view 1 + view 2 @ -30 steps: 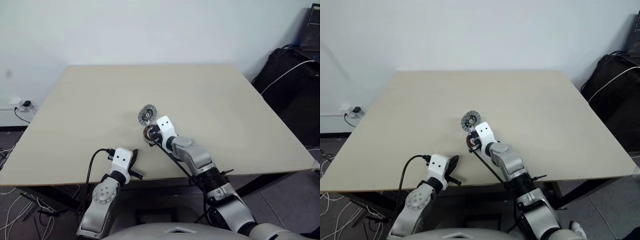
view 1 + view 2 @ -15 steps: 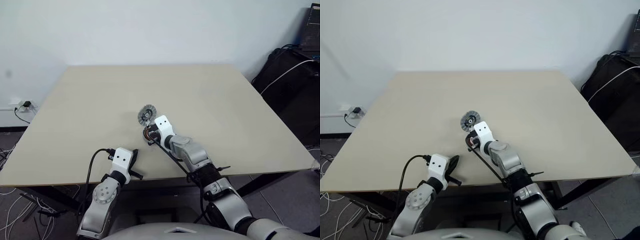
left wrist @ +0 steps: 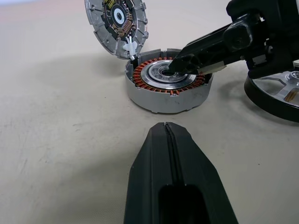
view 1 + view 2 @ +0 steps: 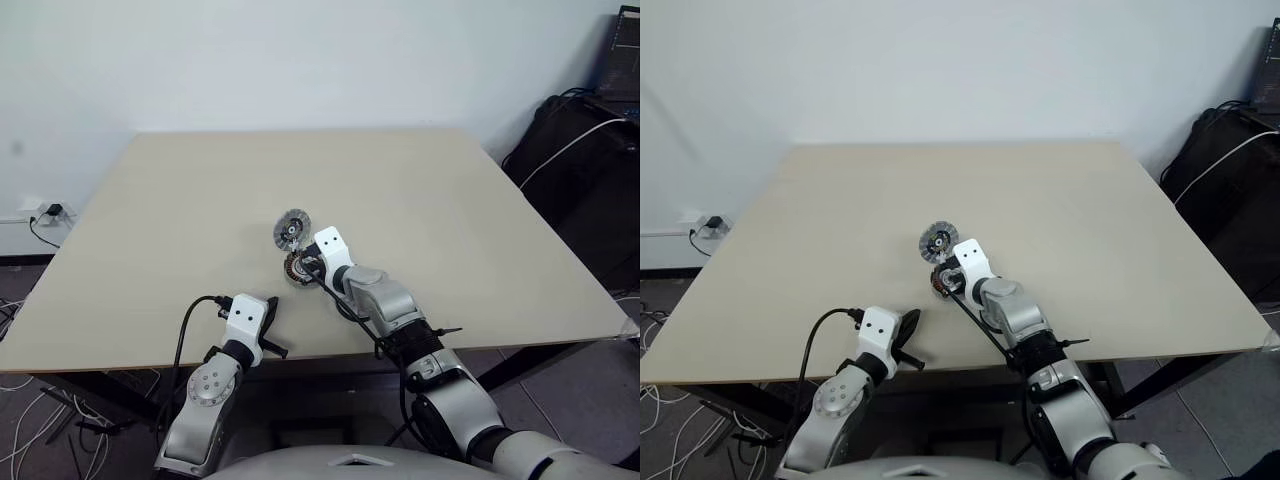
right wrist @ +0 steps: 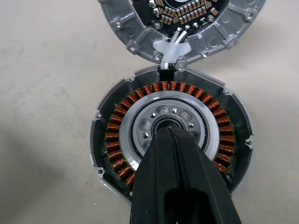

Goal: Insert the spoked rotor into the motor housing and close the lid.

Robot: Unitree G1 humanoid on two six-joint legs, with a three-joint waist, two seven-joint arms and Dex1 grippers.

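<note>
1. Here the right fingers (image 5: 174, 144) are pressed together, holding nothing; their tip sits over the silvery centre of the motor housing (image 5: 170, 135), at or just above the hub, and I cannot tell whether it touches.
2. The left fingers (image 3: 168, 140) are likewise together and empty; they hang near the bench's (image 4: 180, 200) front edge, pointing toward the housing but well short of it.
3. The housing rests flat on the bench with its copper windings exposed; the lid (image 3: 117, 21) stands tilted at its far rim, dark inner face toward the housing, joined to it by pale wires at a notch.
4. The spoked rotor (image 3: 275, 95) lies on the bench just beside the housing, under the right arm; it is not yet inserted.
5. Risks, as I judge them: a closed tip pushing into the hub could slide the light housing or tug the wires; the propped lid could fall shut before the rotor goes in; the right arm could drag the rotor beneath it.
</note>
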